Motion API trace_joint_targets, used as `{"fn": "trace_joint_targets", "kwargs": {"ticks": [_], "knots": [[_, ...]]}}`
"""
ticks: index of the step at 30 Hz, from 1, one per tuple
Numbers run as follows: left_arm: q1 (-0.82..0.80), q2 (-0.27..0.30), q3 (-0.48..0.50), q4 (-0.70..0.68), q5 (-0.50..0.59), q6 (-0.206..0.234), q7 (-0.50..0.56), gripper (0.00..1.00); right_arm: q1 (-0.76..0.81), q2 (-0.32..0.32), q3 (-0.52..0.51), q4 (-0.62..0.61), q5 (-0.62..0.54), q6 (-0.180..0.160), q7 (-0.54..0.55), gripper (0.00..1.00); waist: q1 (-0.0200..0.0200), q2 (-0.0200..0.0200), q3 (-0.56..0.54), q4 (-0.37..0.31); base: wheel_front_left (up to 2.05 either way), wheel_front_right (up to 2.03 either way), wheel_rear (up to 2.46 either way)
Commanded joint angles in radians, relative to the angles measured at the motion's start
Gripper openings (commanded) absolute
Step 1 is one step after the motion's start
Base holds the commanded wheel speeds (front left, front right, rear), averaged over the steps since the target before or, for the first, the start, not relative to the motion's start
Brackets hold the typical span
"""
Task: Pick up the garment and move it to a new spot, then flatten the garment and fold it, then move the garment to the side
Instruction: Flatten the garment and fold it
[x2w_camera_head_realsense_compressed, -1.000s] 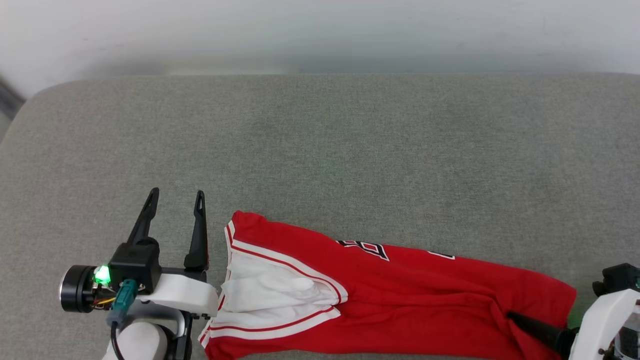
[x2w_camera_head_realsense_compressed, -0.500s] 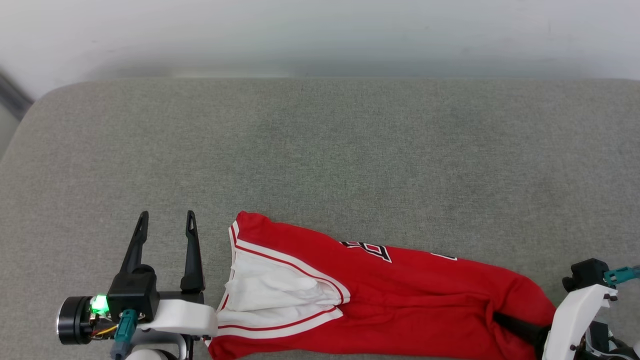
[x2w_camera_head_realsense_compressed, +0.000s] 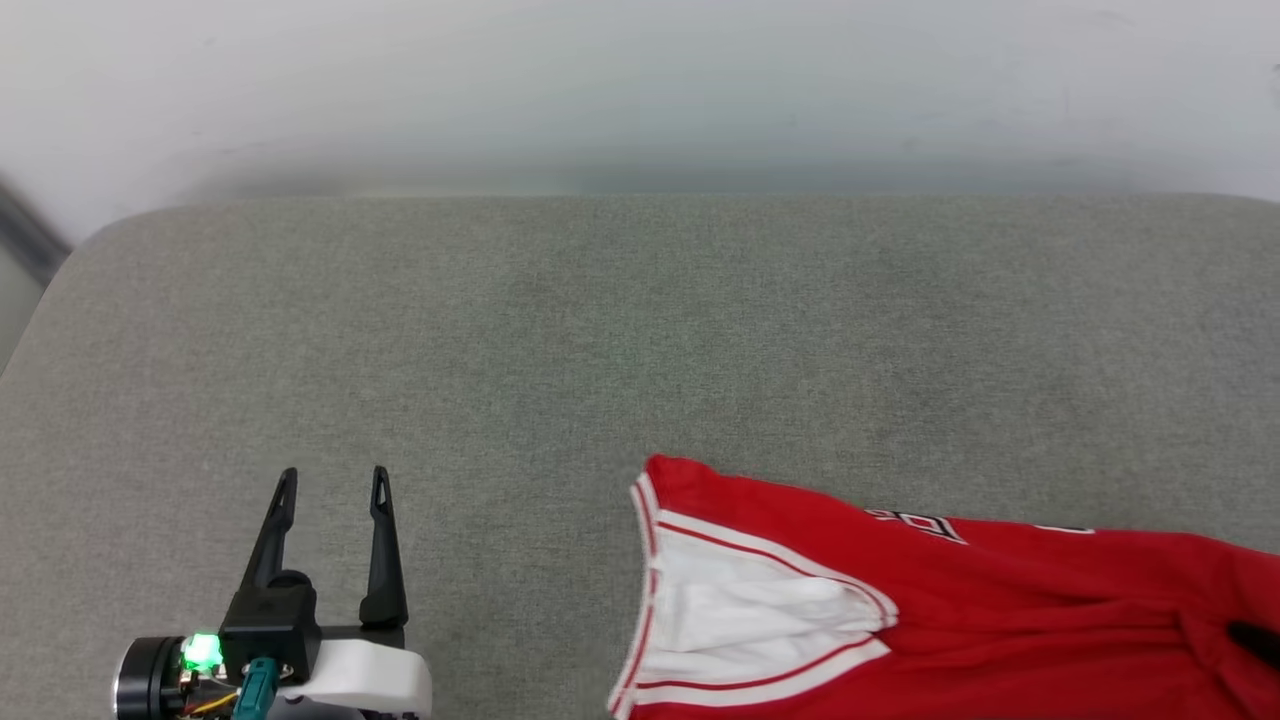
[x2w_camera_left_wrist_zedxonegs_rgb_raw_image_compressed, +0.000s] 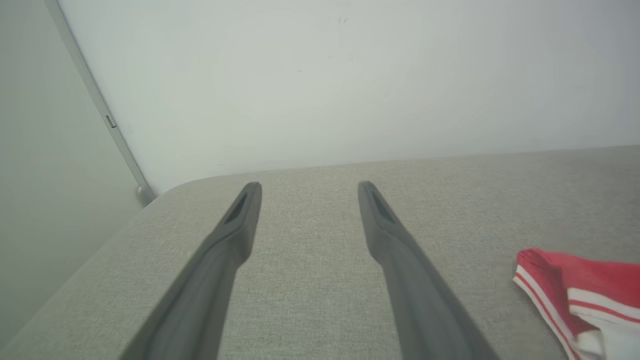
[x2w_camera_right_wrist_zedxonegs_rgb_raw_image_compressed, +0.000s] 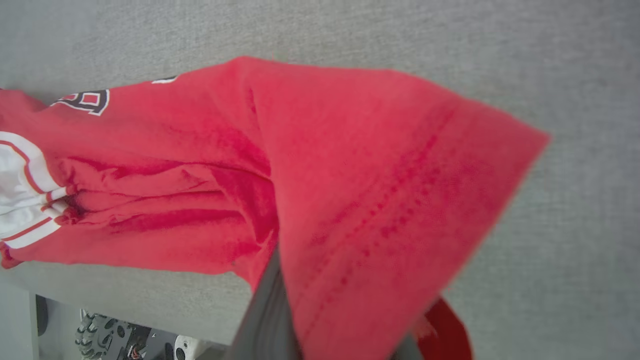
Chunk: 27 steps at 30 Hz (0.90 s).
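The garment (x2w_camera_head_realsense_compressed: 1000, 600), red with a white sleeve and striped trim, lies stretched along the near edge of the grey cushioned surface at the lower right. Part of its black print shows on top. My right gripper (x2w_camera_right_wrist_zedxonegs_rgb_raw_image_compressed: 287, 270) is shut on the red hem, which drapes over its fingers (x2w_camera_right_wrist_zedxonegs_rgb_raw_image_compressed: 265, 310). One dark fingertip (x2w_camera_head_realsense_compressed: 1258, 642) pokes into the cloth at the right edge of the head view. Far left of the garment, my left gripper (x2w_camera_head_realsense_compressed: 330, 480) stands open and holds nothing. Its wrist view shows the garment's sleeve end (x2w_camera_left_wrist_zedxonegs_rgb_raw_image_compressed: 575, 285) off to the right.
The grey cushioned surface (x2w_camera_head_realsense_compressed: 600, 350) stretches wide, with a white wall (x2w_camera_head_realsense_compressed: 640, 80) behind it. Its rounded corner (x2w_camera_head_realsense_compressed: 90, 230) is at the far left. The near edge drops to the floor, where a wheel (x2w_camera_right_wrist_zedxonegs_rgb_raw_image_compressed: 95, 337) shows.
The right gripper has shut on the hem and dragged the garment to the right, away from the left gripper. The head camera has shifted a little. The left gripper stays open.
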<state>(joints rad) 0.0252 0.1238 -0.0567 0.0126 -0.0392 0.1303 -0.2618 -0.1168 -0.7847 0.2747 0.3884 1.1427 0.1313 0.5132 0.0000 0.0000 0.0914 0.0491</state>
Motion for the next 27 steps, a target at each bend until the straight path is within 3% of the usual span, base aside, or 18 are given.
{"fn": "trace_joint_targets", "kwargs": {"ticks": [1,6,10,19,27], "knots": [[0.011,0.000,0.004,0.000,0.004,-0.007,-0.004,1.00,0.013,-0.012,-0.009,0.004,0.000,-0.001,0.005,0.00,0.0000,0.0000,-0.003,-0.002,0.00,0.00,0.00],[0.026,-0.010,0.018,0.003,0.010,-0.021,-0.004,1.00,0.030,-0.045,-0.030,-0.034,0.001,-0.001,0.052,0.00,0.0000,0.0000,-0.020,-0.009,0.00,0.00,0.00],[0.033,-0.017,0.026,0.003,0.011,-0.031,-0.004,1.00,0.037,-0.018,-0.032,-0.126,0.012,-0.001,0.090,0.00,0.0000,0.0000,-0.031,-0.013,0.00,0.00,0.00],[0.025,-0.028,0.030,0.001,0.022,-0.046,-0.004,1.00,-0.035,0.109,0.018,-0.357,-0.049,-0.001,0.209,0.00,0.0000,0.0000,-0.025,-0.005,0.00,0.00,0.00],[-0.003,-0.038,0.022,0.003,0.028,-0.055,-0.004,1.00,-0.177,0.245,0.139,-0.388,-0.172,-0.001,0.305,0.00,0.0000,0.0000,0.008,0.018,0.00,0.00,0.00]]}}
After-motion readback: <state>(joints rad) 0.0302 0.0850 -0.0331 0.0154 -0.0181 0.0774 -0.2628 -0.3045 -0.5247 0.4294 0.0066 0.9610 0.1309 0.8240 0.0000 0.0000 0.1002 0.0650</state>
